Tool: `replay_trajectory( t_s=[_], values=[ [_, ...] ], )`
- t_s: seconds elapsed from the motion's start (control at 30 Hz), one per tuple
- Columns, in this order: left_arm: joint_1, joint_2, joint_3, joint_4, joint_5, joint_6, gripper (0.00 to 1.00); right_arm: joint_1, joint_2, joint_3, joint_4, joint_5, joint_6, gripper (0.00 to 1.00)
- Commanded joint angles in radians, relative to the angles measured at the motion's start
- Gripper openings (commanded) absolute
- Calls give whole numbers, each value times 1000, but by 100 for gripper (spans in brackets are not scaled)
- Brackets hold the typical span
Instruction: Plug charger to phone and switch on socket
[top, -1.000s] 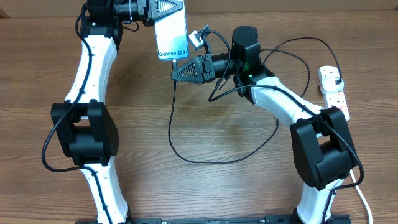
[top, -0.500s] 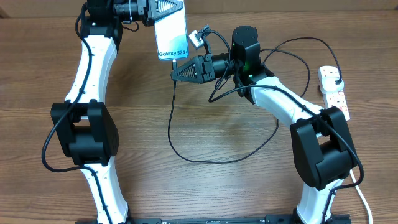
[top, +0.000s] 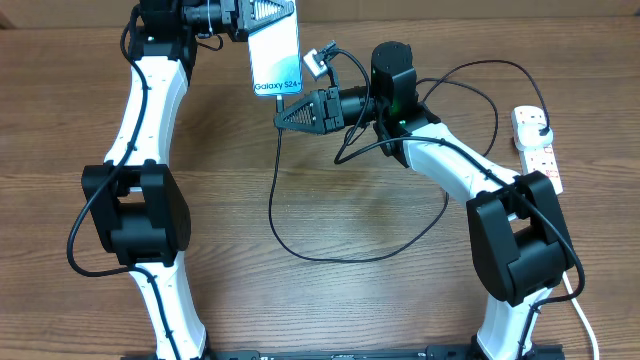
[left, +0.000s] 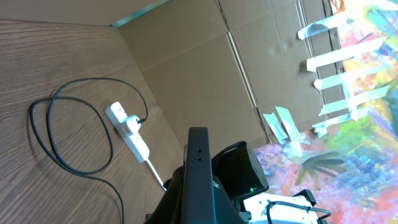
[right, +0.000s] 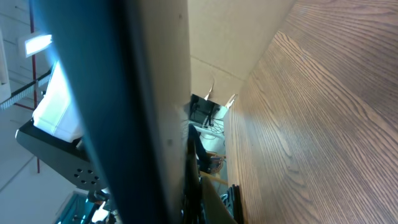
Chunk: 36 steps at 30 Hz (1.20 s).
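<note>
Phone (top: 276, 55), long axis apparently front-to-back

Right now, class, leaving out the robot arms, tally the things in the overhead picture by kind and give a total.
Phone: 1
Black cable: 1
Power strip: 1
Total: 3

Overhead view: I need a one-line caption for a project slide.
Left gripper holds the phone while the right gripper pinches the charger cable beside its lower edge; socket waits at right.
</note>
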Motion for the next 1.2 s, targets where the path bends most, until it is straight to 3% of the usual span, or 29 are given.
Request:
replay_trajectory(
  t_s=[0.0, 0.57, 1.17],
  values=[
    [-21, -5, 12, -2, 93, 6, 6, -14, 3, 22, 9, 161, 21, 4],
    [5, -5, 12, 3, 66, 21, 5, -14, 3, 21, -16, 120, 26, 4],
    [28, -5, 12, 56, -35, 22, 7, -5, 3, 21, -41, -20, -64, 4]
  ],
)
